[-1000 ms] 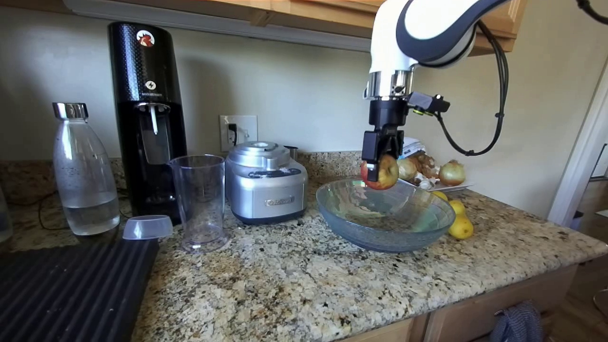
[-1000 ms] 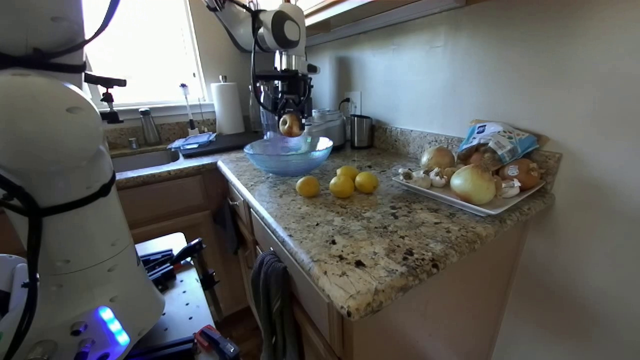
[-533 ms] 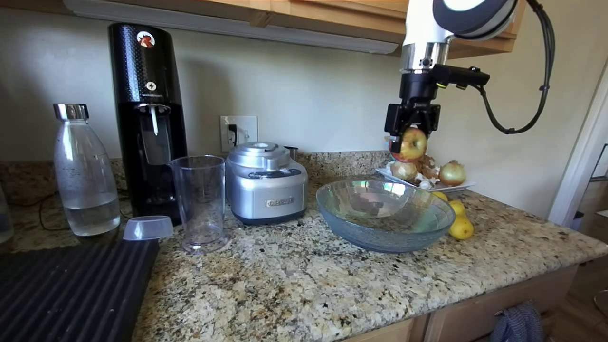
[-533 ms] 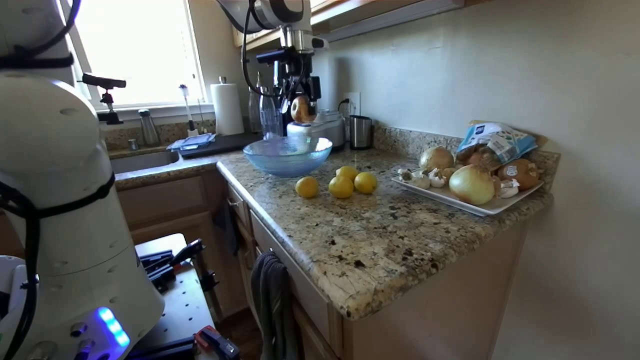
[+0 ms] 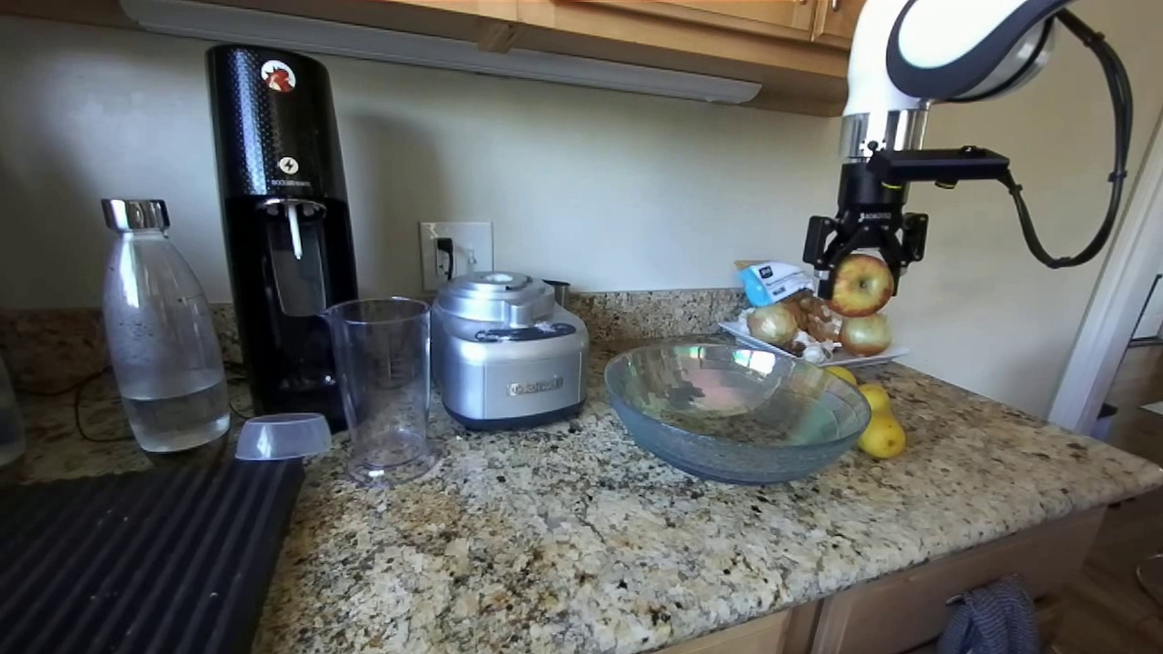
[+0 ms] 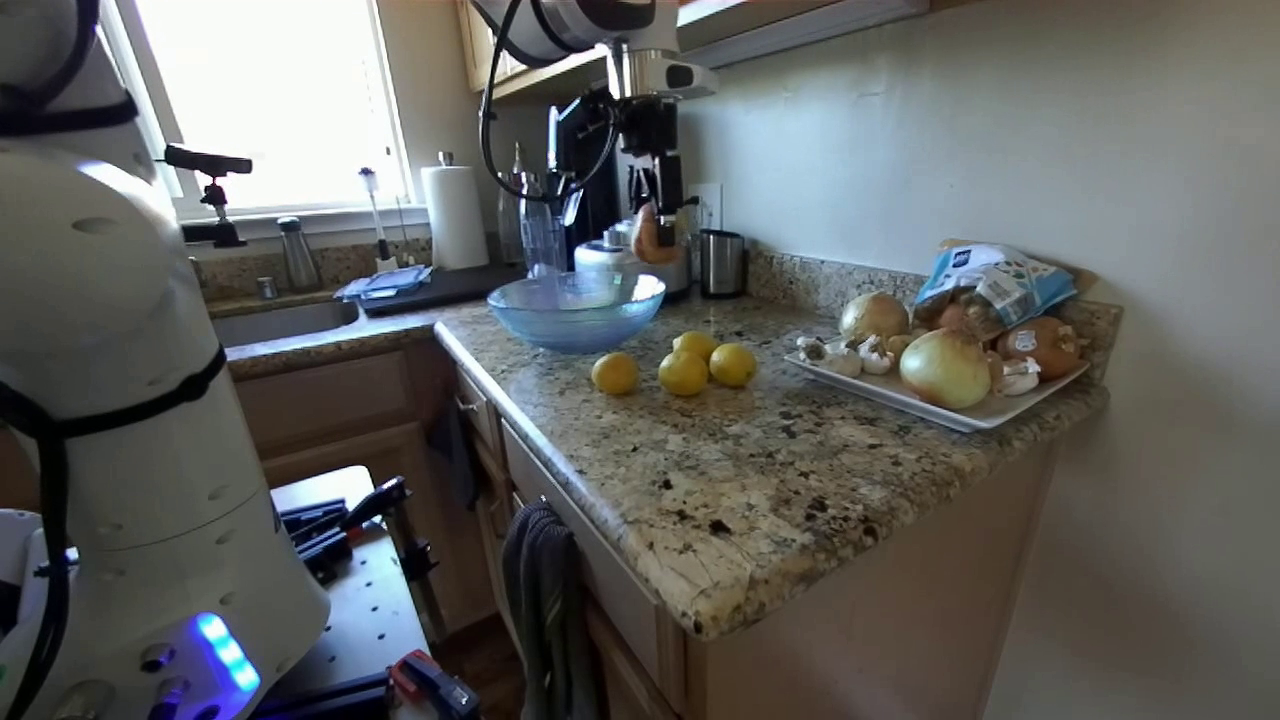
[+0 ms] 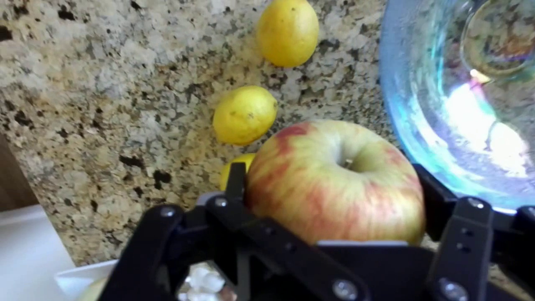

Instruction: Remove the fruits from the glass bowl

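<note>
Four lemons [image 6: 683,372] are seen near the glass bowl [image 6: 577,325] in an exterior view, three in the wrist view. Higher, apparently outside its rim, an apple [image 7: 334,188] is clasped by the gripper [image 5: 859,282]. Well apart, onions [image 6: 945,370] are borne on a plate [image 6: 975,415].

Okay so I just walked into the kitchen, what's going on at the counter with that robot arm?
The robot's gripper is holding a red-and-yellow apple up in the air, clear of the glass bowl. No fruit shows in the bowl, and four lemons lie on the counter beside it. The job seems to be emptying the bowl of fruit, and the apple may be the last piece, not yet set down. A white plate of onions and garlic sits further along.
</note>
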`<state>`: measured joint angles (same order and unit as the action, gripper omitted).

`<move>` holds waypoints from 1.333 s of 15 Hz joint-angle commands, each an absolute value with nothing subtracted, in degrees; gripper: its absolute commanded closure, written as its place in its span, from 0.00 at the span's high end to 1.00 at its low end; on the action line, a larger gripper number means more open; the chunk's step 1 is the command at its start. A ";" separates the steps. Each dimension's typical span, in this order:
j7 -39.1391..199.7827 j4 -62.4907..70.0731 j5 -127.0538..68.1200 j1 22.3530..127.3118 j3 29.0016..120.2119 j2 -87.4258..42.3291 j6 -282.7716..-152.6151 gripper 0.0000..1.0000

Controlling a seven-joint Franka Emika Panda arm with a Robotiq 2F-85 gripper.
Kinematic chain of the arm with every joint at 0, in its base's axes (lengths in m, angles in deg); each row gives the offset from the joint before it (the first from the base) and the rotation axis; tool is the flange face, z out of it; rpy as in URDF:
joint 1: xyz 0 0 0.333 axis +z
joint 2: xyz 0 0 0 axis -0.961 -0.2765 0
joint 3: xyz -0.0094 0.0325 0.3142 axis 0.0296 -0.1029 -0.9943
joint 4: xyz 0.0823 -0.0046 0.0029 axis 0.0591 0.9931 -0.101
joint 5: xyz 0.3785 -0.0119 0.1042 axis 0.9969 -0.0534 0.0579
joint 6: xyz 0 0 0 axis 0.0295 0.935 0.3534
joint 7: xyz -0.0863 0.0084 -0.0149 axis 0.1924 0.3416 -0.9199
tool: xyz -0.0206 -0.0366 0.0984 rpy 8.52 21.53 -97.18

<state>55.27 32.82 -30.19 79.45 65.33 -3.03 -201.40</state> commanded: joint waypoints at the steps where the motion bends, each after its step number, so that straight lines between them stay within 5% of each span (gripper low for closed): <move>1: 47.58 38.53 -31.46 76.87 66.79 -0.10 -206.16 0.67; 12: 27.34 50.78 -27.32 72.22 70.95 2.32 -216.89 0.67; 13: 31.04 46.41 -28.81 72.58 70.73 -2.36 -214.34 0.92; 19: 28.43 47.86 -28.05 72.33 70.68 -0.97 -215.23 0.92; 20: 28.42 47.86 -28.03 72.33 70.68 -0.96 -215.23 0.67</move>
<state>28.34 47.94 -28.09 72.71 71.04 -0.97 -215.37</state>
